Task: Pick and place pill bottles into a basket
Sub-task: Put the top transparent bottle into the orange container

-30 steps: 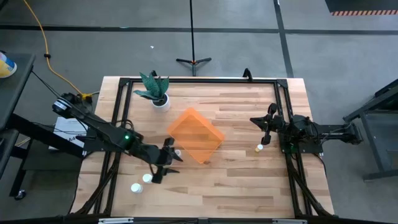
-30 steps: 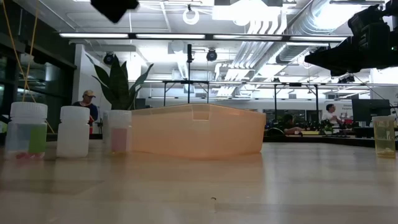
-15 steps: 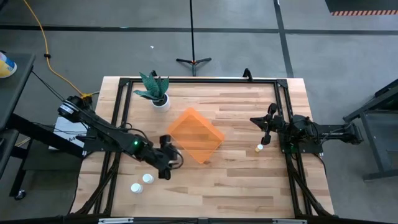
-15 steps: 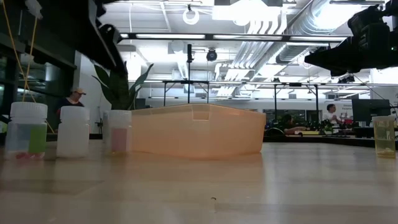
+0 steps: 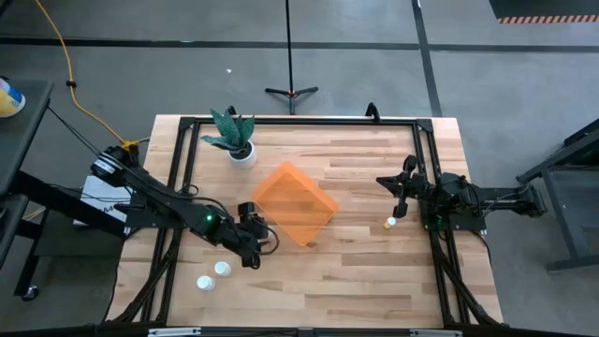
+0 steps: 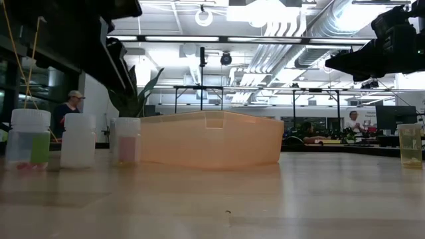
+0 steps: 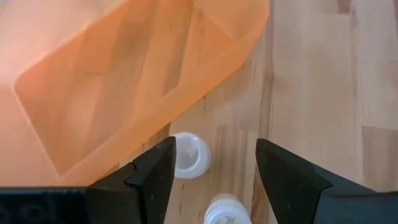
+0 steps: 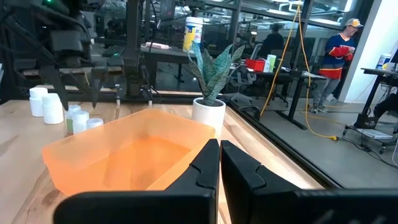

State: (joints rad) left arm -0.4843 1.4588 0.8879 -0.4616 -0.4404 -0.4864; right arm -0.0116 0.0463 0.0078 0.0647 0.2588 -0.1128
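Note:
The orange basket (image 5: 293, 204) sits mid-table and also shows in the left wrist view (image 7: 124, 81). My left gripper (image 5: 253, 240) is open above the table, just off the basket's near-left wall. Below it two white-capped pill bottles stand upright: one (image 7: 189, 154) beside the basket's wall, one (image 7: 225, 211) a little farther from it. Two more bottles (image 5: 222, 269) (image 5: 204, 282) stand near the table's front left. Another bottle (image 5: 390, 223) stands at the right, close to my right gripper (image 5: 397, 195), which is shut and empty (image 8: 221, 165).
A white pot with a green plant (image 5: 240, 148) stands at the far left behind the basket. A black frame (image 5: 426, 168) runs around the table's edge. The low view shows three bottles (image 6: 78, 139) in a row left of the basket (image 6: 209, 138). People stand in the room beyond.
My left gripper has gone a little toward the table's far edge, closer to the basket's near-left wall, and has turned about. In the low view its arm has come farther into the upper left. The bottles and basket have stayed put.

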